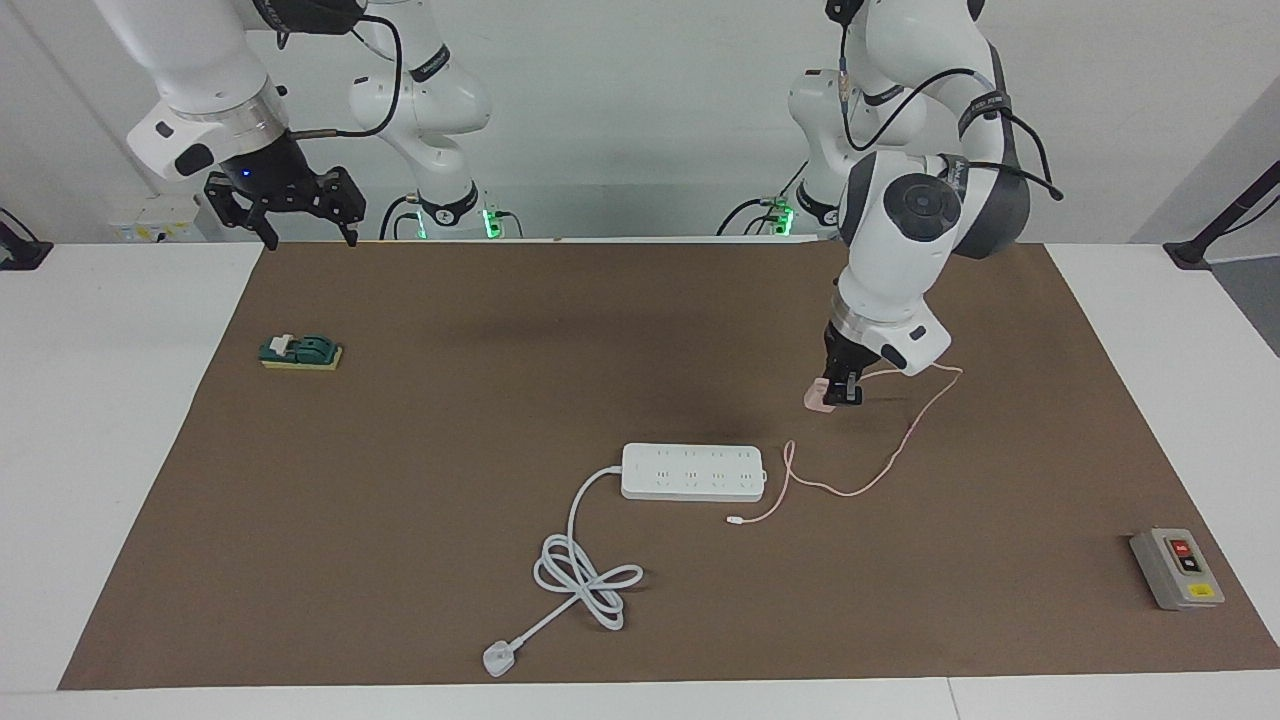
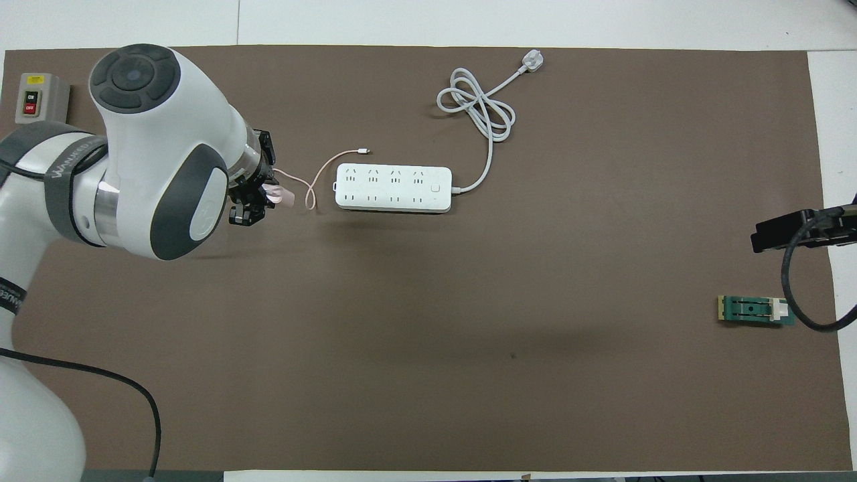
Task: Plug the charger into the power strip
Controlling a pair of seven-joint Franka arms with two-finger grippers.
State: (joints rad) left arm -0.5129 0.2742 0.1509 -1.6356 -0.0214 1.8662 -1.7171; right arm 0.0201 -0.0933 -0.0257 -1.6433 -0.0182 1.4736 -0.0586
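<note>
My left gripper (image 1: pixel 840 393) (image 2: pixel 262 199) is shut on the charger (image 1: pixel 819 397) (image 2: pixel 281 196), a small pale pink cube held in the air over the brown mat, beside the power strip's end toward the left arm's end of the table. Its thin pink cable (image 1: pixel 880 470) (image 2: pixel 309 187) trails down to the mat and loops past that end. The power strip (image 1: pixel 693 472) (image 2: pixel 393 187) lies flat in the middle of the mat, sockets up. My right gripper (image 1: pixel 297 215) (image 2: pixel 783 231) waits open, raised over the middle of the mat's edge at the right arm's end.
The strip's thick white cord (image 1: pixel 580 570) (image 2: pixel 479 107) coils to a white three-pin plug (image 1: pixel 497 659) (image 2: pixel 532 61), farther from the robots. A grey button box (image 1: pixel 1177 568) (image 2: pixel 37 100) sits at the left arm's end. A green block (image 1: pixel 300 351) (image 2: pixel 755 310) lies under the right gripper's side.
</note>
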